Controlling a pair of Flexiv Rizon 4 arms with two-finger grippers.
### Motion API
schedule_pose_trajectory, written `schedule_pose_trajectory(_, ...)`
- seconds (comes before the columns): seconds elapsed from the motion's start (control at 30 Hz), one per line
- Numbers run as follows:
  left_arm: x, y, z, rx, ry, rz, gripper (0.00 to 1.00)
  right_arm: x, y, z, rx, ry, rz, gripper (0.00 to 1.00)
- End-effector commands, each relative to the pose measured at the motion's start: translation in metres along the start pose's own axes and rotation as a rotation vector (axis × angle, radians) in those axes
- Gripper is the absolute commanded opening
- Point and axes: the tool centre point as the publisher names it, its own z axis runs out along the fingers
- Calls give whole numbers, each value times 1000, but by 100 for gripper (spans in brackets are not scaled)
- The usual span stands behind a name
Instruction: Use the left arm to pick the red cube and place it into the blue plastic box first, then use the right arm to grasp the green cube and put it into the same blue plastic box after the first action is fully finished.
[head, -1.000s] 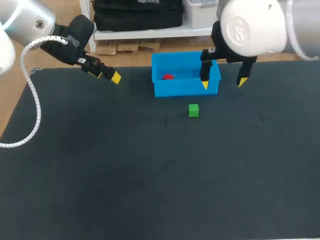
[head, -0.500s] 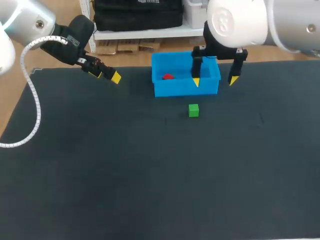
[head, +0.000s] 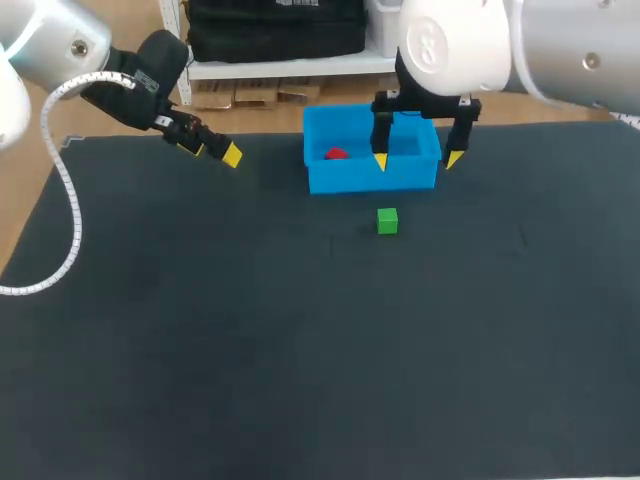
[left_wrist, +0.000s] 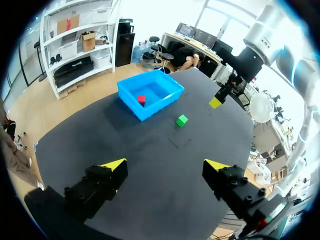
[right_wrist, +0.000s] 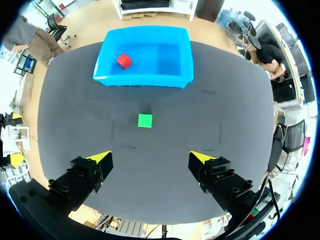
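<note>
The red cube (head: 336, 153) lies inside the blue plastic box (head: 370, 178) at the table's far middle, in its left half. On the dark mat just in front of the box sits the green cube (head: 387, 221). My right gripper (head: 417, 160) hangs open and empty above the box's right end. In the right wrist view that gripper (right_wrist: 150, 157) looks down on the green cube (right_wrist: 145, 120), with the box (right_wrist: 142, 81) and red cube (right_wrist: 124, 61) beyond. My left gripper (head: 215, 150) is open and empty at the far left, well away from the box (left_wrist: 135, 105).
The dark mat (head: 200, 330) covers the table, with its far left corner near my left arm. A white cable loops from the left arm down along the mat's left edge (head: 70, 230).
My right arm has moved to the left, so its open fingers now hang over the box's right end. The left arm and both cubes have stayed put.
</note>
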Motion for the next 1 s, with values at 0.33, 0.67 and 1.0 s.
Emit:
schedule_pose_trajectory(0.33,1,1,0,3,-5,3,100,-19,15,6,22,31,-9,100)
schedule_pose_trajectory(0.67,1,1,0,3,-5,3,100,-29,26,11,22,33,-37,100)
schedule_pose_trajectory(1.0,1,1,0,3,-5,3,100,-30,20,26,12,34,-38,100)
